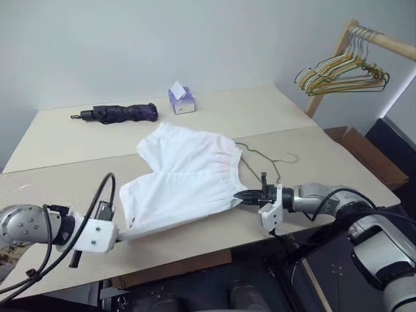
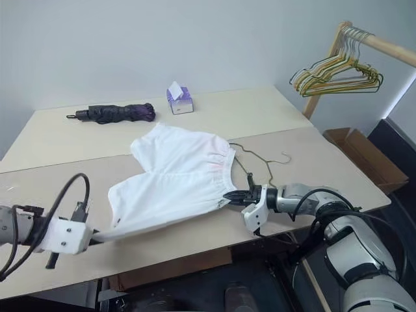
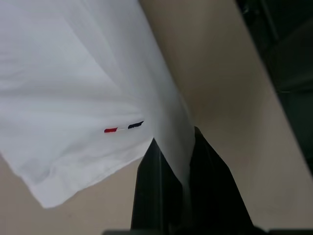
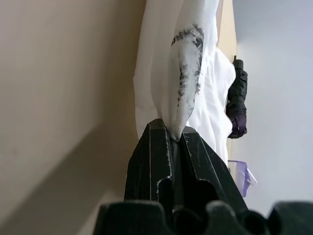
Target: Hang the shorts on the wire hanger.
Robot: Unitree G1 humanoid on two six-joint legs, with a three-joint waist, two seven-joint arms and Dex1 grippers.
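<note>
A folded dark umbrella [image 1: 117, 113] was laid near the table's [image 1: 260, 114] far edge, with a purple tissue box [image 1: 181, 100] beside it. Hangers [image 1: 344, 73], perhaps several colours, were hung on a wooden rail [image 1: 383, 40].

Silver arm links, white wrist housings, looping black cables, black-fingered right claw [image 1: 239, 194].
</note>
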